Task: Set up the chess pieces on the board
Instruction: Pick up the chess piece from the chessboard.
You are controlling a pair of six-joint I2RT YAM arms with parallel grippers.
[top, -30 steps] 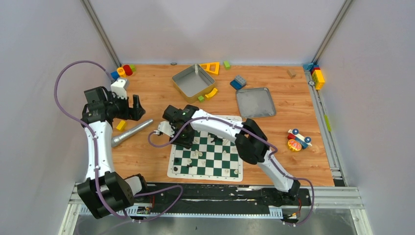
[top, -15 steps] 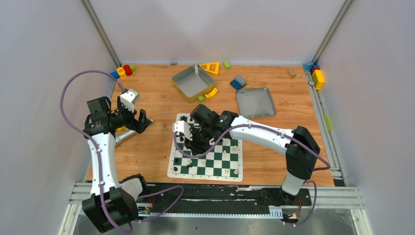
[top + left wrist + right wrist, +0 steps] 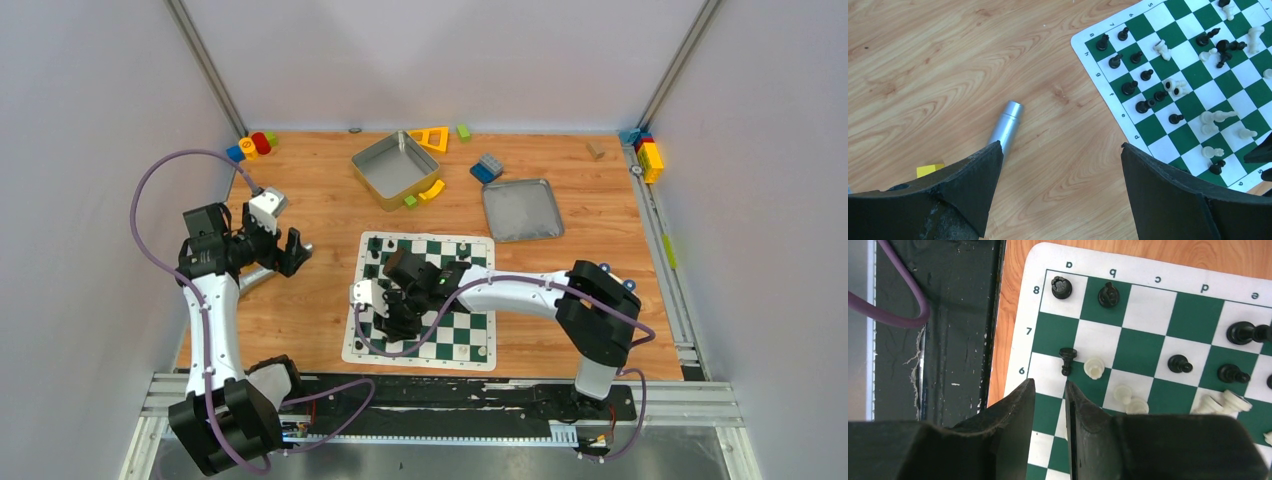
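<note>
- Moved since a second ago: left gripper [image 3: 285,250], a little rightward toward the board [image 3: 420,353]; right gripper [image 3: 388,322], back from the board's far-left edge to its near-left squares.
- Left gripper: jaws spread wide, empty, hanging over the table [image 3: 320,200].
- Under it: silver cylinder [image 3: 1005,125] lying on the wood, yellow block [image 3: 930,170] near it.
- Board: flat at table centre, right of the cylinder, apart from it.
- Chess pieces [image 3: 1168,87]: strewn over the squares, black and white mixed, many toppled.
- Right gripper: low over the near-left corner, jaws nearly together, only a thin slit, nothing seen in it.
- Just ahead of its tips: toppled black piece [image 3: 1066,360], white piece [image 3: 1094,367].
</note>
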